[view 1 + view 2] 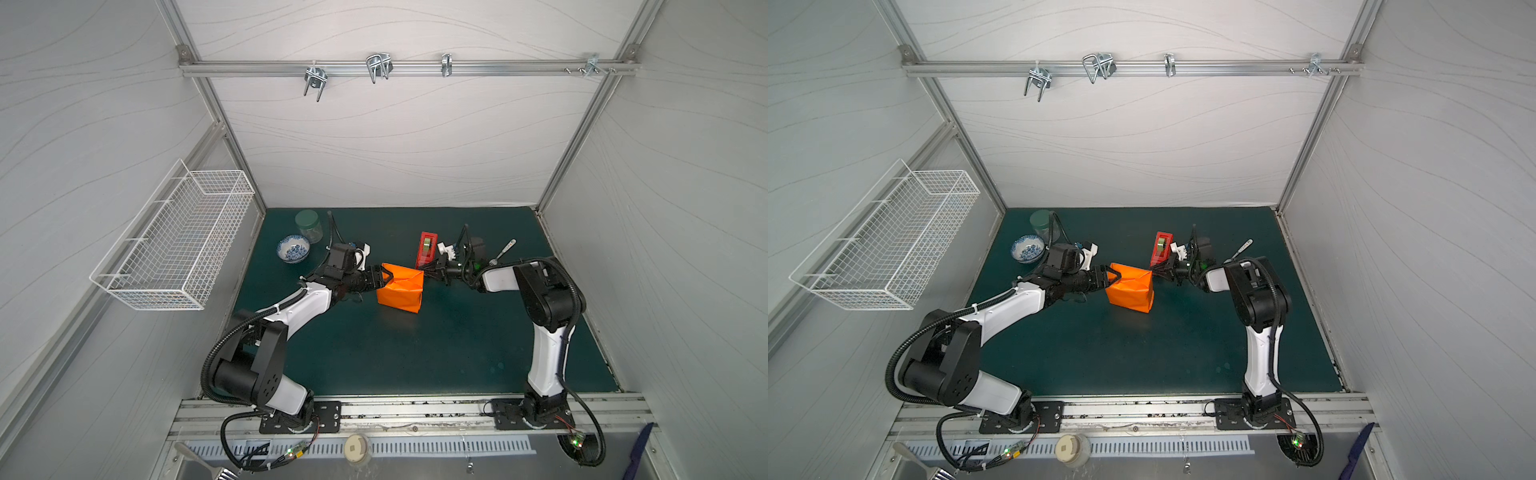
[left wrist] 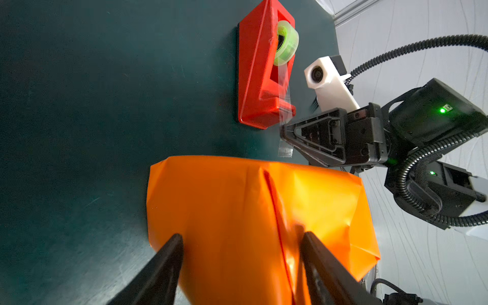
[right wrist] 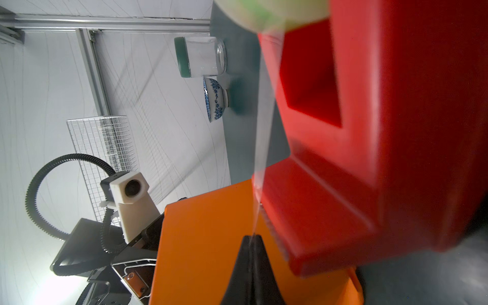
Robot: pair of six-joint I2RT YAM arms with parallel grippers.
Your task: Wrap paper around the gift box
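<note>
- Clamping the orange paper (image 1: 400,291) across its folded bulk with the left tool (image 1: 385,277), spread wide yet gripping, probably to stop the folds springing apart.
- Hiding the gift box wholly inside that paper, directly between both tools. Seemingly stood on edge on the bench (image 1: 374,365), though cannot tell whether fully resting there or partly carried by the left tool.
- Pinching a clear tape strip (image 2: 285,149) in the right tool (image 2: 283,132), closed tight, just past the paper's edge farthest from the left tool.
- Running from that pinch back over the cutter to the green roll (image 2: 286,42) in the red tape dispenser (image 2: 257,79), so apparently not yet torn free. Set just beside the right tool's tip and near the paper, contact impossible to tell.
- Presenting the paper seam (image 2: 274,211) between the left tool's fingers (image 2: 169,264), likely for taping across.
- Judging from this, largely wrapped and now at the sealing step. Next, drawing the strip free and pressing it over the seam without loosening the left tool's hold.
- Risking a strip stuck to itself or to the right tool instead of to the paper.
- Leaving jar (image 1: 309,226), bowl (image 1: 293,248) and fork (image 1: 503,251) well away from both tools.
</note>
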